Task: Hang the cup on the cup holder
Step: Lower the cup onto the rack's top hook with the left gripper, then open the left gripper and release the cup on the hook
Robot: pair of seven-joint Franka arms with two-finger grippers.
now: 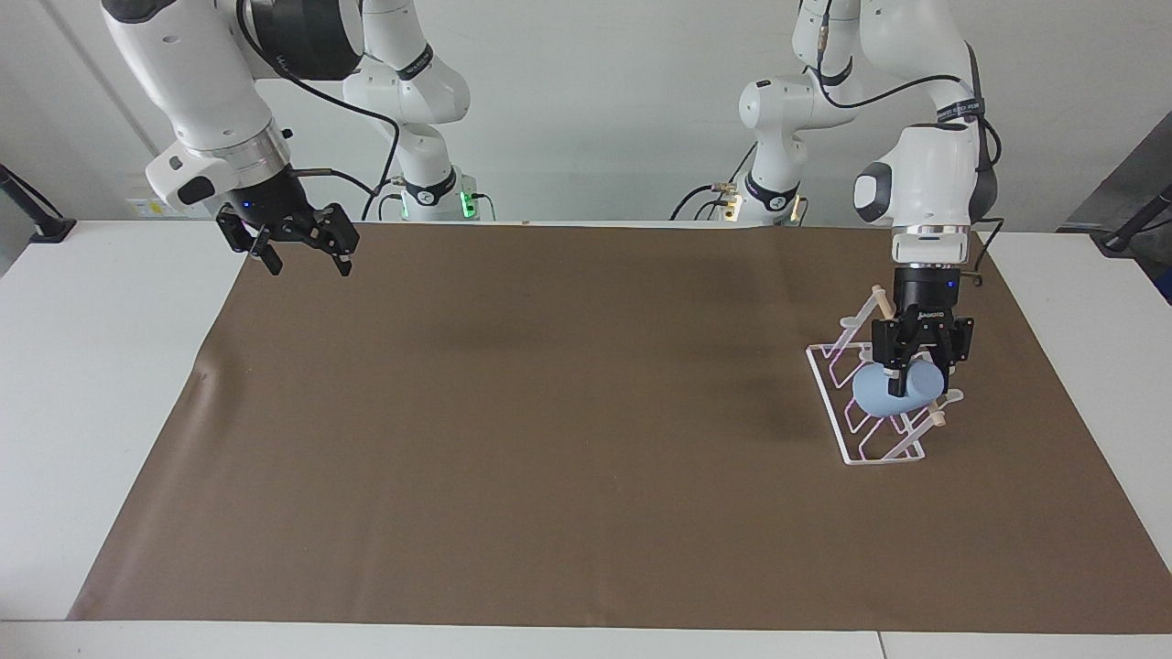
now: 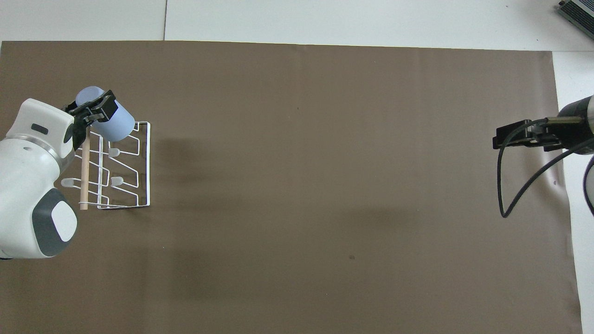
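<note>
The light-blue cup (image 1: pixel 890 395) (image 2: pixel 113 124) is tilted, wide mouth down, against the white wire cup holder (image 1: pixel 868 455) (image 2: pixel 147 163) at the left arm's end of the table. My left gripper (image 1: pixel 906 380) (image 2: pixel 94 109) reaches down at a slant and is shut on the cup near its base. Whether a prong sits inside the cup is hidden. Two free prong tips (image 2: pixel 116 180) and the wooden top rod (image 2: pixel 84 176) show beside it. My right gripper (image 1: pixel 307 264) (image 2: pixel 497 139) waits open and holds nothing, in the air over the mat's corner at the right arm's end.
A brown mat (image 1: pixel 549 439) (image 2: pixel 325 185) covers most of the white table (image 1: pixel 101 366). A black cable (image 2: pixel 519 185) loops down from the right wrist. A dark device corner (image 2: pixel 577 11) lies on the table off the mat.
</note>
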